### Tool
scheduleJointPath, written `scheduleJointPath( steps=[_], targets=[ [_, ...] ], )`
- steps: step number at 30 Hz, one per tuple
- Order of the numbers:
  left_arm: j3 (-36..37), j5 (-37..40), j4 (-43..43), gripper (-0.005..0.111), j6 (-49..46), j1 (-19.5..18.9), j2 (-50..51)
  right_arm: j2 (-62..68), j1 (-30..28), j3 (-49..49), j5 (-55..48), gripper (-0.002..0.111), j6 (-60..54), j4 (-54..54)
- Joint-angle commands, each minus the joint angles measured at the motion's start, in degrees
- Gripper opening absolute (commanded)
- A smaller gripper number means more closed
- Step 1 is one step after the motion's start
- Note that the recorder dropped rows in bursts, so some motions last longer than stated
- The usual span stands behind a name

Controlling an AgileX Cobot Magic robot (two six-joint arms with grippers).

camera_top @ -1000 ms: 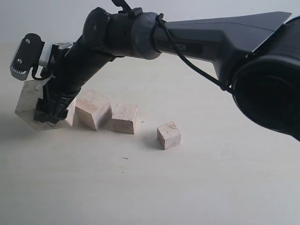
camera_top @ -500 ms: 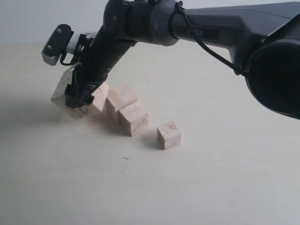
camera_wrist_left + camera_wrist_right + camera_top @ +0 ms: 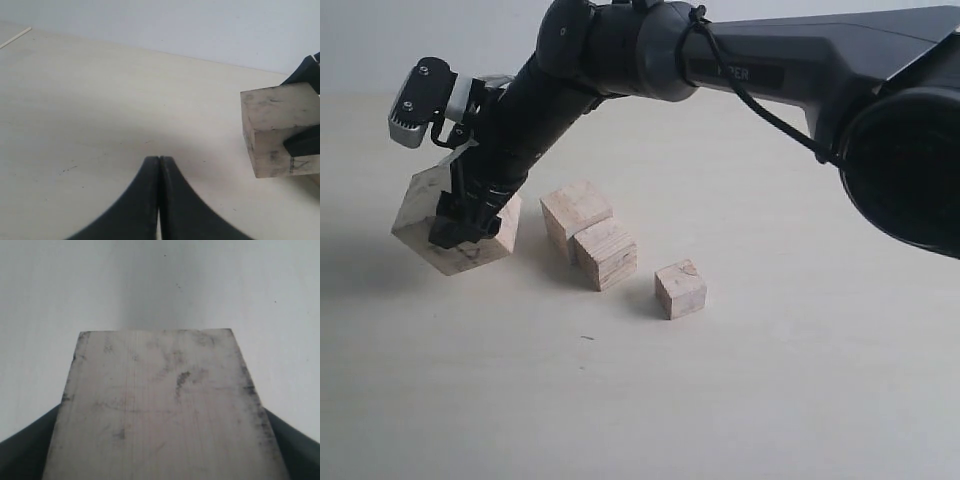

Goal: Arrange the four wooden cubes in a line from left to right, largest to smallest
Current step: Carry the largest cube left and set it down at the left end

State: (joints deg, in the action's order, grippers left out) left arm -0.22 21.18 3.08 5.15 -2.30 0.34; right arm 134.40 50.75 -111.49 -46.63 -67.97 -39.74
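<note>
My right gripper [image 3: 460,222] has reached across to the left and is shut on the largest cube [image 3: 420,222], a scuffed pale block held tilted, low over the table. In the right wrist view that cube [image 3: 160,405] fills the space between the dark fingers [image 3: 25,452]. To its right, the second cube [image 3: 576,212] and third cube [image 3: 606,254] touch, both turned at an angle. The smallest cube [image 3: 680,289] sits apart, further right. My left gripper [image 3: 159,160] is shut and empty, and its view shows the held cube [image 3: 280,125] off to one side.
The pale tabletop [image 3: 620,400] stretches in front of the cubes and to the left of the held one. The right arm's dark links [image 3: 770,70] span the scene above the row. A pale wall [image 3: 175,20] rises behind the table.
The right gripper swung right with the largest cube, nudging the two middle cubes askew, then moved back left. The cube now stands clear of the second one. The smallest cube stayed put.
</note>
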Motion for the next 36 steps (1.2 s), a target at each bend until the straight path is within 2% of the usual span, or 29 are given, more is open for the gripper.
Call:
scheduleJointPath(
  steps=[1, 9, 13, 16, 20, 23, 36],
  targets=[
    [0.2, -0.3, -0.1, 0.0, -0.2, 0.4, -0.3, 1.5, -0.1, -0.4, 1.6, 0.0, -1.5, -3.1],
    [0.2, -0.3, -0.1, 0.0, -0.2, 0.4, -0.3, 3.5, -0.1, -0.4, 2.4, 0.0, -1.5, -1.6],
    [0.2, -0.3, -0.1, 0.0, -0.2, 0.4, -0.3, 4.0, -0.1, -0.4, 2.3, 0.011, -1.5, -1.5],
    [0.2, -0.3, -0.1, 0.0, -0.2, 0.4, -0.3, 4.1, -0.1, -0.4, 1.9, 0.032, -1.5, -1.6],
    [0.2, -0.3, -0.1, 0.0, -0.2, 0.4, -0.3, 4.1, -0.1, -0.4, 1.8, 0.072, -1.3, -1.6],
    [0.2, -0.3, -0.1, 0.0, -0.2, 0.4, -0.3, 4.1, -0.1, -0.4, 3.1, 0.089, -1.2, -1.2],
    [0.2, -0.3, -0.1, 0.0, -0.2, 0.4, -0.3, -1.3, -0.1, -0.4, 2.5, 0.091, 3.1, 3.3]
  ],
)
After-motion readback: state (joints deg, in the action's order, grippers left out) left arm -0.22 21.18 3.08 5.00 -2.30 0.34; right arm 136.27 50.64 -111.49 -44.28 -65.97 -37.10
